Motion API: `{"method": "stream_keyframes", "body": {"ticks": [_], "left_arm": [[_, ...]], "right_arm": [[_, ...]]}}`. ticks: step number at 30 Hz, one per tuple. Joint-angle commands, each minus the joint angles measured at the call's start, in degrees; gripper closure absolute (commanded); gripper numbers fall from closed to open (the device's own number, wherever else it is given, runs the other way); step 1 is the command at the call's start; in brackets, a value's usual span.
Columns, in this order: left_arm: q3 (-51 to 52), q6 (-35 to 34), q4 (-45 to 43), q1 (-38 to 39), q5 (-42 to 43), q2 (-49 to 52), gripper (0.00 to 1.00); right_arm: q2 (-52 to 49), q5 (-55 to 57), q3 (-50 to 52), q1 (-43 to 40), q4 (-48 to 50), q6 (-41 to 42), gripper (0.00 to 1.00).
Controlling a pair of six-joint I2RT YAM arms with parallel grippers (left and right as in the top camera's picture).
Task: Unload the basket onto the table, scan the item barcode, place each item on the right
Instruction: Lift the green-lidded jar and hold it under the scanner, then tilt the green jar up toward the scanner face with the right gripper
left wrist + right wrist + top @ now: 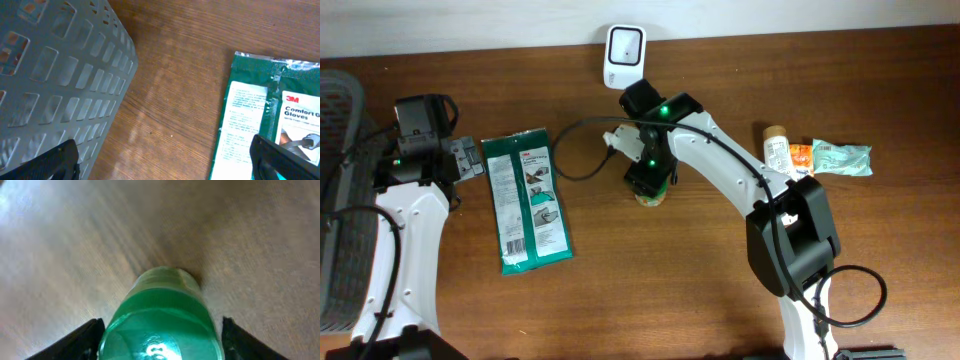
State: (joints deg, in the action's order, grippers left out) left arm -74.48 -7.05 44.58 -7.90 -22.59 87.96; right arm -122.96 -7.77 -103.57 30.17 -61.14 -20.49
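One green bottle [160,305] standing on table [670,300] near one scanner [623,55], between right gripper [160,340] fingers [82,340]; clamped or loose, cannot tell. Left gripper [165,155] spread wide, empty, beside one glove pack [250,115] and one basket [50,75].

On the wooden table [620,290], left of centre, a green 3M Comfort Gloves packet [527,200] lying flat, printed label up, its long side running far to near at a slight slant. At the far left edge, a grey plastic basket [338,200] with slotted walls, near the packet but apart from it. Well off to the right, a close row: a small white bottle [777,150] with a tan cap, an orange sachet [801,157] just beside it, then a pale green wrapper [842,158].
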Motion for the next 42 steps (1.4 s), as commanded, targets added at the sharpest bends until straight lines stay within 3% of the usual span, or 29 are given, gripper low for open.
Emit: {"method": "stream_keyframes", "body": {"ticks": [1, 6, 12, 19, 24, 26, 33, 38, 42], "left_arm": [[-0.46, 0.50, 0.04, -0.20, -0.79, -0.24, 0.01], [-0.46, 0.50, 0.04, -0.20, -0.79, -0.24, 0.01], [-0.46, 0.50, 0.04, -0.20, -0.79, -0.24, 0.01], [-0.46, 0.50, 0.04, -0.20, -0.79, -0.24, 0.01], [-0.46, 0.50, 0.04, -0.20, -0.79, -0.24, 0.01], [-0.46, 0.50, 0.04, -0.20, -0.79, -0.24, 0.01], [-0.46, 0.52, 0.04, -0.20, -0.79, -0.24, 0.01], [-0.46, 0.50, 0.04, -0.20, -0.79, -0.24, 0.01], [-0.46, 0.50, 0.04, -0.20, -0.79, -0.24, 0.01]], "right_arm": [[0.33, 0.94, 0.44, -1.11, 0.07, 16.46, 0.28], [0.31, 0.96, 2.21, -0.96, 0.07, 26.18, 0.28], [0.31, 1.01, 3.08, -1.07, 0.46, 26.95, 0.29], [0.35, 3.78, 2.49, -1.05, 1.33, 26.32, 0.49], [0.37, 2.67, -1.53, -1.05, -1.77, 26.34, 0.53], [0.42, -1.38, -5.40, -1.05, -4.48, 26.14, 0.53], [0.44, -32.98, -12.48, -2.27, -9.46, 8.59, 0.54], [0.46, -59.10, -14.53, -10.19, -13.64, -1.25, 0.54], [0.46, -65.46, -14.53, -13.51, -16.59, -6.47, 0.54]]}}
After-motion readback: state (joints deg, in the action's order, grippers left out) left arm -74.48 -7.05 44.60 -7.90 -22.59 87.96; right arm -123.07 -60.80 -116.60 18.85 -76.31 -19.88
